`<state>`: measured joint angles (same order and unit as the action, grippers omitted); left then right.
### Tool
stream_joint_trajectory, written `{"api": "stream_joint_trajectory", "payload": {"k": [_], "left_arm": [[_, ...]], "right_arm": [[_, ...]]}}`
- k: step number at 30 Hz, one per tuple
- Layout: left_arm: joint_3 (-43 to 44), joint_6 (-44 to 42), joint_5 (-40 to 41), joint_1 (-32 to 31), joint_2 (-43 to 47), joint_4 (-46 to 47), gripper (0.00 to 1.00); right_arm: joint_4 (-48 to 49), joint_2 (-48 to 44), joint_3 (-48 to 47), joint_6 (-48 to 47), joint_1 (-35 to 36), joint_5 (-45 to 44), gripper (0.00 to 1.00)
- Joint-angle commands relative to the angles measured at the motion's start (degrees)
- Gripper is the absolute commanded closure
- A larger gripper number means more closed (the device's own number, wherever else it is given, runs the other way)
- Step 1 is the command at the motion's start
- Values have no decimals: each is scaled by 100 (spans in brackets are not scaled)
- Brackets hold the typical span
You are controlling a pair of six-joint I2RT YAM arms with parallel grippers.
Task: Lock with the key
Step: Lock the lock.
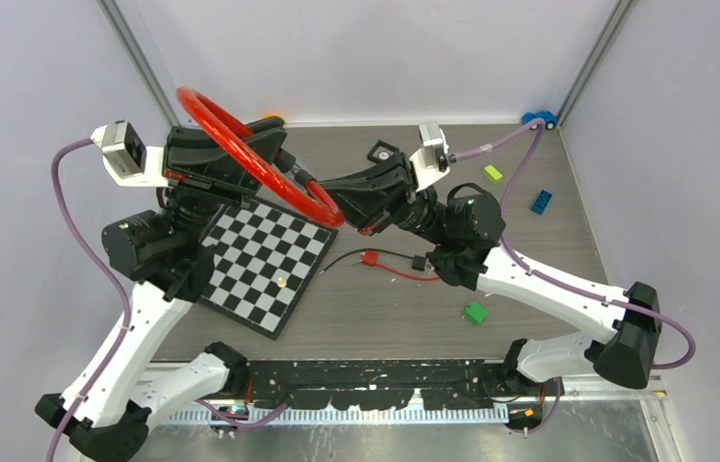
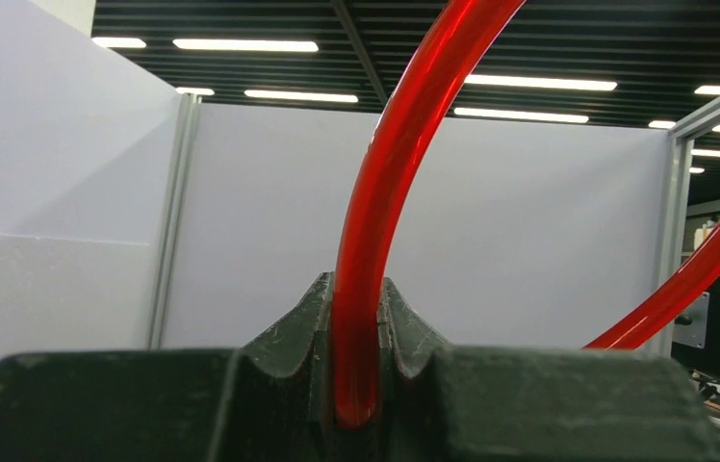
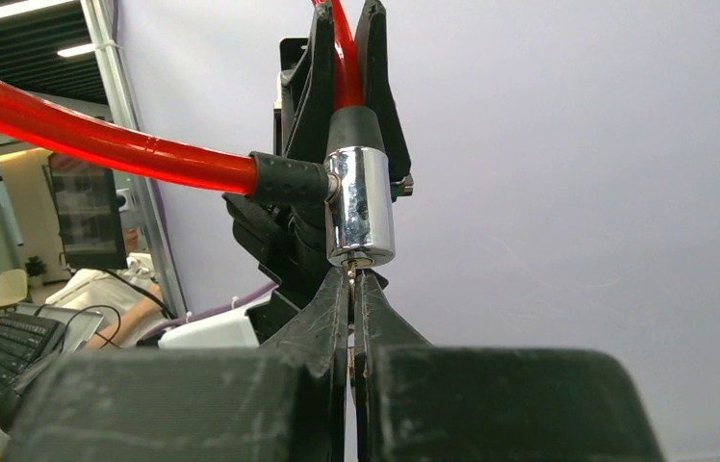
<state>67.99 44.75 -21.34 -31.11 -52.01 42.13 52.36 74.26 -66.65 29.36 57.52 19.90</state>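
Above the desk (image 1: 385, 318), toward 10 o'clock in the top view, a red cable lock (image 1: 241, 144) hangs in the air as a tilted loop, held off the surface btwn both arms.

Left gripper (image 2: 354, 322): jaws clamped on the red cable, which sits in the notch btwn the fingers and rises to 12 o'clock in the left wrist view.

Lock cylinder (image 3: 360, 207): chrome barrel, upright in the right wrist view. One black sleeve enters at 12 o'clock, another at 9 o'clock. In the top view it sits just past desk centre, toward 12.

Right gripper (image 3: 351, 289): jaws closed tight, tips at 6 o'clock of the cylinder, touching its lower face. Can't tell whether a key is pinched btwn them; the gap is too narrow to see into.

On the desk:
- Chessboard (image 1: 260, 260) at 9 o'clock, w/ a small gold piece (image 1: 282, 282) on it.
- Red and black wires (image 1: 390, 265) near centre.
- Green block (image 1: 475, 312) at 4 o'clock.
- Blue brick (image 1: 540, 201) at 2 o'clock.
- Lime block (image 1: 493, 173) at 1 o'clock.
- Blue toy car (image 1: 539, 119) in the far corner beyond it.
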Motion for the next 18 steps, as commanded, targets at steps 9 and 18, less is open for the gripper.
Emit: {"api": "stream_joint_trajectory", "payload": {"k": [9,18], "left_arm": [[41,523,-643,-35,-402,1023,100],[145,666,-801,-35,-573,1244,100]], "right_arm": [[839,206,-472,972,-161,680,99],[1275,414,-651,1809,-342,1215,99]]}}
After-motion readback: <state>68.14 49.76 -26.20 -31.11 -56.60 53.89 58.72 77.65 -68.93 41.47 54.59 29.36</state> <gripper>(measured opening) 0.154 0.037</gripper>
